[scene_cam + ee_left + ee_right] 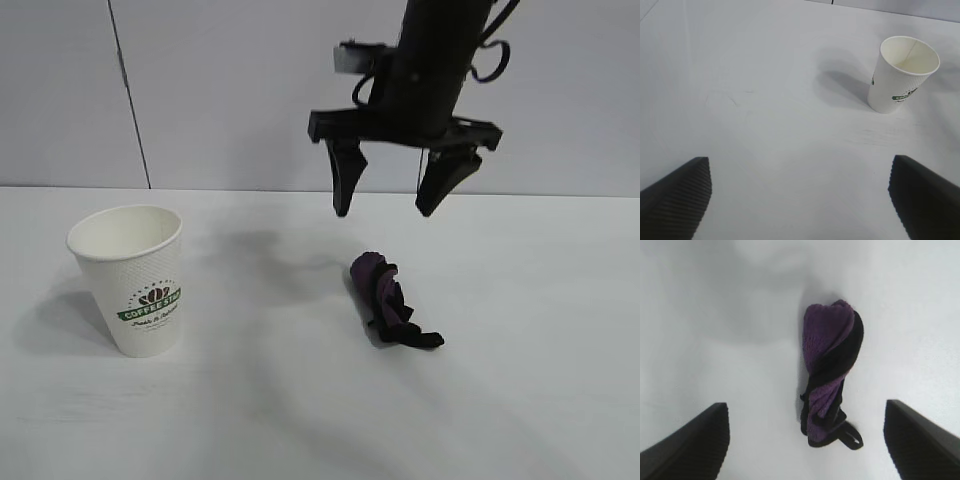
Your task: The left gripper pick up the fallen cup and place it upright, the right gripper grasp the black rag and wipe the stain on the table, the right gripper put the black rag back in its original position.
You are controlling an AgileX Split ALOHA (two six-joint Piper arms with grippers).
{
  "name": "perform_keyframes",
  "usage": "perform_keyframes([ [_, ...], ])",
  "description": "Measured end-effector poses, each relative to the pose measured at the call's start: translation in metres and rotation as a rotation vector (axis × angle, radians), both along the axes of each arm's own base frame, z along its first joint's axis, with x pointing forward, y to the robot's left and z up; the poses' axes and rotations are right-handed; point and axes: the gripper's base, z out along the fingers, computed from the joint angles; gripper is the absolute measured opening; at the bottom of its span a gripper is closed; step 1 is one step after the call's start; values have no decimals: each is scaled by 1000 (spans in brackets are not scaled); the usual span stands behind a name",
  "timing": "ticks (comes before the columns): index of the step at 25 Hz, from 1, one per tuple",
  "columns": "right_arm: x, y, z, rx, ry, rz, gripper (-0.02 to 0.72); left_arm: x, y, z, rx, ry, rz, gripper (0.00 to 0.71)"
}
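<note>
The white cup [133,279] with the green logo stands upright at the left of the table [520,400]; the left wrist view shows the cup [902,75] far from my open left gripper [800,192], which holds nothing. The black rag [388,301], black and purple folds, lies on the table right of centre. My right gripper [393,198] hangs open above it, fingers spread and apart from the cloth. In the right wrist view the rag [832,370] lies between and beyond the open right gripper [805,437]. No stain shows on the table.
A pale grey panelled wall [230,90] stands behind the table. The left arm is out of the exterior view.
</note>
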Motion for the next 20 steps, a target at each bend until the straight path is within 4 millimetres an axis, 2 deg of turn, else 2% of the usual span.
perform_keyframes([
  [3,-17,-7,40,26,-59,3,578,0,0,0,0,0,0,694],
  [11,-75,-33,129,68,-177,11,578,0,0,0,0,0,0,694],
  [16,-121,-57,183,91,-325,10,578,0,0,0,0,0,0,694],
  [20,-170,-81,224,132,-469,6,578,0,0,0,0,0,0,694],
])
